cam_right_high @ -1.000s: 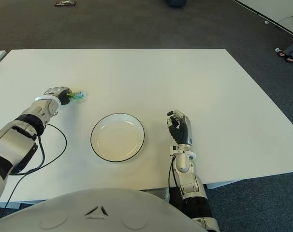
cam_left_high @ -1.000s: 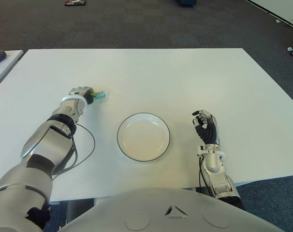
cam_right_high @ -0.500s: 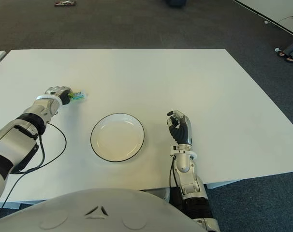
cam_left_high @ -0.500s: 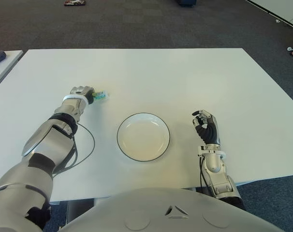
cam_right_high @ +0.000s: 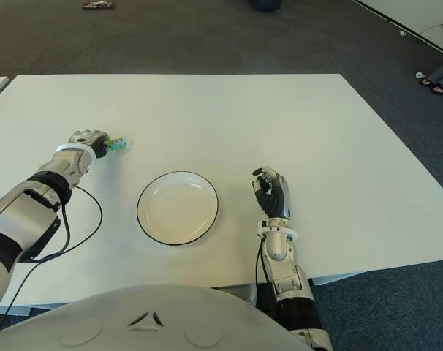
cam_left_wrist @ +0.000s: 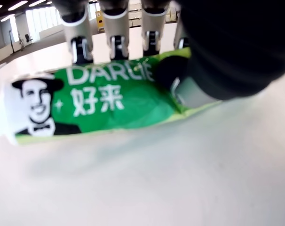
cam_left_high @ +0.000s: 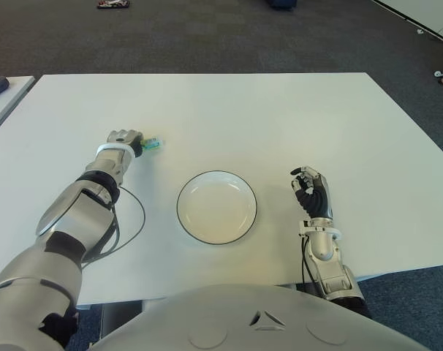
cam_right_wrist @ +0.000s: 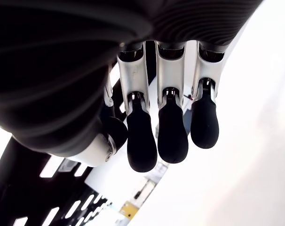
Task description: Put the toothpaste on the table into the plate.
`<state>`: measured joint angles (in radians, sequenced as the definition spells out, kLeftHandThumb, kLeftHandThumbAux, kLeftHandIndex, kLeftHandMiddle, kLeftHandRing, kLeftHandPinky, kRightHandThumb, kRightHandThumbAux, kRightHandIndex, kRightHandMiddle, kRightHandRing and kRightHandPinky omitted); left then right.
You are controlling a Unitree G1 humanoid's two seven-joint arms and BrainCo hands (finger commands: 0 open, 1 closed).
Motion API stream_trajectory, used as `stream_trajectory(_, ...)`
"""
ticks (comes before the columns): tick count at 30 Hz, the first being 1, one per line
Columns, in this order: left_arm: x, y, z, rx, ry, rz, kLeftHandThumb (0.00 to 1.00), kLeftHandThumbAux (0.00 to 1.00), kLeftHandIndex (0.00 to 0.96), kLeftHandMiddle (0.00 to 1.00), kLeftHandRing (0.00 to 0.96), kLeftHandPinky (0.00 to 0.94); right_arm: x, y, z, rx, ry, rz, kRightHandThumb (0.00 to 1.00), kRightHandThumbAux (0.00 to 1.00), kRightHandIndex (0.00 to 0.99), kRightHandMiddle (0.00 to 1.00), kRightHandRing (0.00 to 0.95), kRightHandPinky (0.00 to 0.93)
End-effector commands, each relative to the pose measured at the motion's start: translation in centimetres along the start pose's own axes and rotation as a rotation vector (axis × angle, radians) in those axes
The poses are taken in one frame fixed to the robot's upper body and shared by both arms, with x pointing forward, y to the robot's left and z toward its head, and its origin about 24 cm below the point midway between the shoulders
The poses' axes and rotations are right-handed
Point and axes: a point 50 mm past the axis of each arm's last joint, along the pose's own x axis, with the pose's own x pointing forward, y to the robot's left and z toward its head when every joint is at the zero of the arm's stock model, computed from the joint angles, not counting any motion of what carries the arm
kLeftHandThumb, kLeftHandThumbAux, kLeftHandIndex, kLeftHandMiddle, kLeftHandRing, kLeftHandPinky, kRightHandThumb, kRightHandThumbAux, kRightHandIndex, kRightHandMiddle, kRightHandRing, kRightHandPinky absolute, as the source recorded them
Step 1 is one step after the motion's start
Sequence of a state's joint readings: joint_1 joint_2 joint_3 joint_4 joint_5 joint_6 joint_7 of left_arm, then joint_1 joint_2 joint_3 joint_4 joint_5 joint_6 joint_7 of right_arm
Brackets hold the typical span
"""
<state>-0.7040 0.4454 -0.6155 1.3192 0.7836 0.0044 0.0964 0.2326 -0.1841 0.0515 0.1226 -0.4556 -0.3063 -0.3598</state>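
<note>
The left robot hand (cam_left_high: pixel 123 139) reached across the white counter (cam_left_high: pixel 280 117), its fingers (cam_left_wrist: pixel 115 28) curled around a green toothpaste tube (cam_left_wrist: pixel 100 101), the thumb pressing the near side. The tube lay low against the counter surface, its free end pointing toward the robot's right, well apart from the plate (cam_left_high: pixel 216 207). That white, dark-rimmed plate sat near the counter's front edge, between the two arms. The right robot hand (cam_left_high: pixel 310 192) showed to the right of the plate, fingers loosely bent and holding nothing.
</note>
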Motion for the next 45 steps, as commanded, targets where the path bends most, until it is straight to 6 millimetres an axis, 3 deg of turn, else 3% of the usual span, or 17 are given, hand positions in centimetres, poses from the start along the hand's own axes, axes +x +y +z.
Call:
stream_trajectory(1,-1.5,-6.6,-0.5,0.030,0.031,-0.242,0.722,0.692,0.432,0.509,0.522,0.527,0.2,0.2,-0.2,-0.009,0.013,0.001,0.699,0.731,0.432,0.703,0.688,0.643)
stream_trajectory(20,-1.4,-6.4,-0.6,0.030,0.034,-0.241,0.722,0.692,0.432,0.509,0.522,0.527,0.8,0.7,-0.2,-0.009,0.014,0.002,0.699,0.731,0.432,0.703,0.689,0.643)
stream_trajectory(22,0.0,1.5,0.8,-0.247,-0.086,0.109,0.719,0.696,0.433,0.562,0.568,0.564,0.7,0.9,0.3,0.023,-0.015,0.007,0.700,0.731,0.431,0.706,0.692,0.643)
stream_trajectory(23,0.1,4.1,1.1,-0.325,-0.124,0.215,0.714,0.704,0.435,0.641,0.636,0.618,0.7,1.0,0.5,0.034,-0.025,0.010,0.700,0.731,0.431,0.712,0.697,0.642)
stream_trajectory(24,0.1,5.5,1.2,-0.366,-0.145,0.269,0.710,0.709,0.436,0.691,0.680,0.653,0.7,1.0,0.6,0.040,-0.030,0.012,0.700,0.731,0.431,0.716,0.700,0.641)
stream_trajectory(30,0.0,6.9,0.8,-0.392,-0.189,0.288,0.705,0.719,0.436,0.772,0.748,0.716,0.7,1.1,1.0,0.052,-0.054,0.020,0.699,0.732,0.431,0.718,0.695,0.592)
stream_trajectory(45,-0.7,9.1,2.4,-0.366,-0.334,0.394,0.708,0.721,0.436,0.787,0.767,0.744,1.0,1.6,0.7,0.101,-0.061,0.021,0.697,0.734,0.431,0.696,0.672,0.571)
